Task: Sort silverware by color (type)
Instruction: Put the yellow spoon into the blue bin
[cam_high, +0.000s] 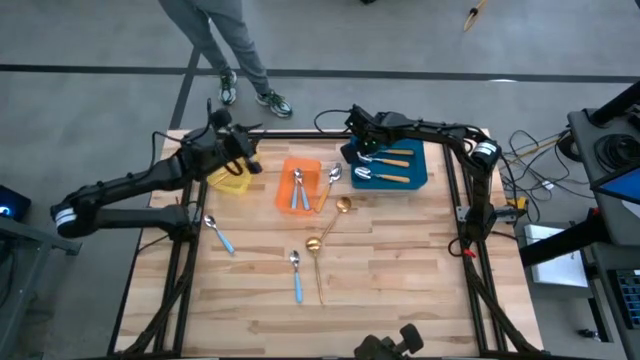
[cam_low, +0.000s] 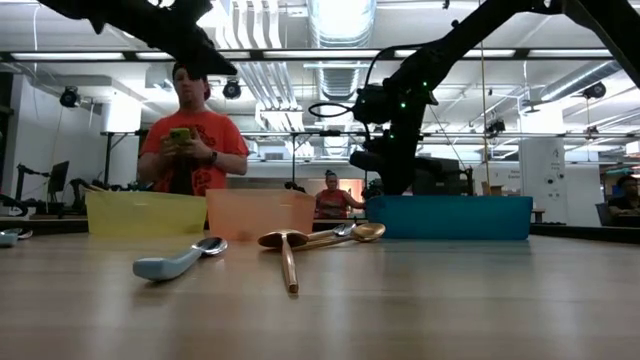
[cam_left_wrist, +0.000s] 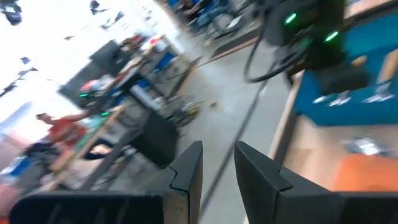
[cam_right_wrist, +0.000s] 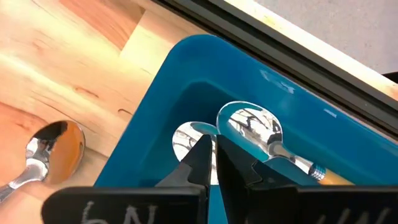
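Working from left to right across the table (cam_high: 400, 300), we have our left gripper (cam_high: 243, 153) hovering over the yellow bin (cam_high: 229, 181); its fingers stand a little apart with nothing between them, and we cannot see whether anything lies in that bin. Just beside it on the bare wood lies one blue-handled spoon (cam_high: 218, 234), not yet sorted. The orange bin (cam_high: 299, 185) already holds two blue-handled spoons, with another spoon (cam_high: 327, 186) lying on the wood just to its right. In the middle, two gold spoons (cam_high: 316, 255) and a further blue-handled spoon (cam_high: 296, 274) wait on the wood. On the right, the blue bin (cam_high: 396, 168) holds three orange-handled spoons (cam_high: 386, 167). Our right gripper (cam_right_wrist: 213, 152) hangs low inside that bin, its fingers closed together and empty, just over the spoon bowls. So we judge the sorting roughly half done. The only writing we find is a scrawl on our right gripper's body, perhaps "6N"; we cannot read it surely.
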